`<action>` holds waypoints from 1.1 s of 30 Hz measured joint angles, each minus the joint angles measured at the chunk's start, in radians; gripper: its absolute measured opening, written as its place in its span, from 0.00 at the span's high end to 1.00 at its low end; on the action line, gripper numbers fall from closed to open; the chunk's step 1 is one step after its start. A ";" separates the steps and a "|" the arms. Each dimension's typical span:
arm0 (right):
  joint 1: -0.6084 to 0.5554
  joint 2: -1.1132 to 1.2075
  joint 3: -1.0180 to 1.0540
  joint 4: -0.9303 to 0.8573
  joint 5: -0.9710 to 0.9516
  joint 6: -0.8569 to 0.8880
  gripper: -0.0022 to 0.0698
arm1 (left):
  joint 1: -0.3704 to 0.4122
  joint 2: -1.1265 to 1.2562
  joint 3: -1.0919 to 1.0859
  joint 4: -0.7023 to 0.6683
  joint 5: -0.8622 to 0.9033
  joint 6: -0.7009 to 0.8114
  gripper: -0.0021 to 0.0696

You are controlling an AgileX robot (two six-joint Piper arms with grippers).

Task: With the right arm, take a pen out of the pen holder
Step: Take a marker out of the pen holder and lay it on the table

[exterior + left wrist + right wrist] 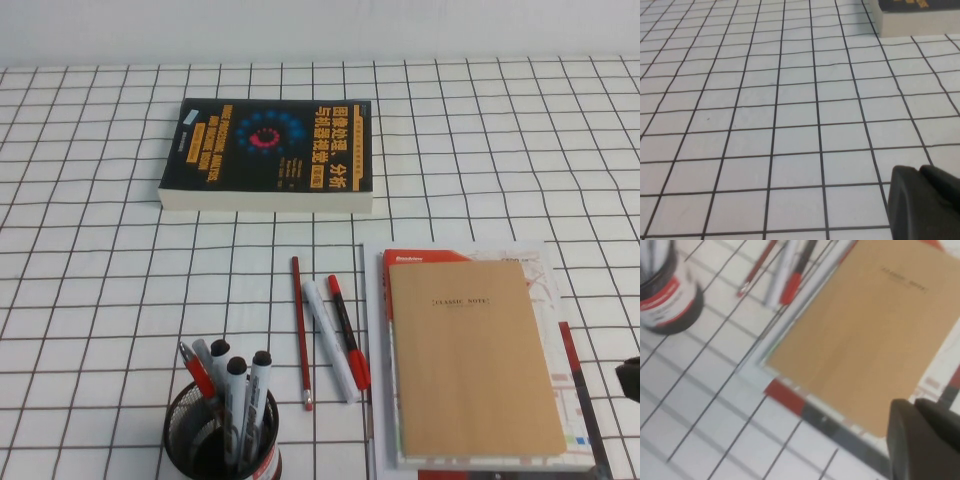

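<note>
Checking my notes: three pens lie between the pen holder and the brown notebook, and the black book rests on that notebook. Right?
No: the high view shows the black book lying apart, beyond the notebook. The rest holds. Right gripper, shut, sits at the right edge; left gripper hovers over gridded cloth.

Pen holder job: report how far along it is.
Done: nothing clearly; three loose pens lie on the table beside the pen holder, origin unknown. In hand: nothing; the right gripper sits shut and empty near the notebook, away from the holder. The left gripper hangs above the table. Left: reach the holder, grip a pen, lift it out.
</note>
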 joint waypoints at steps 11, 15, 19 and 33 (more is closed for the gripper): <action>-0.409 -0.405 0.600 -0.018 -0.596 0.000 0.99 | 0.000 0.000 0.000 0.000 0.000 0.000 0.98; -0.493 -0.567 0.763 -0.018 -0.780 0.000 0.99 | 0.000 0.000 0.000 0.000 0.000 0.000 0.98; -0.521 -0.689 0.792 -0.018 -0.775 0.000 0.99 | 0.000 0.000 0.000 0.000 0.000 0.000 0.98; -0.523 -0.790 0.793 -0.024 -0.540 0.000 0.99 | 0.000 0.000 0.000 0.000 0.000 0.000 0.98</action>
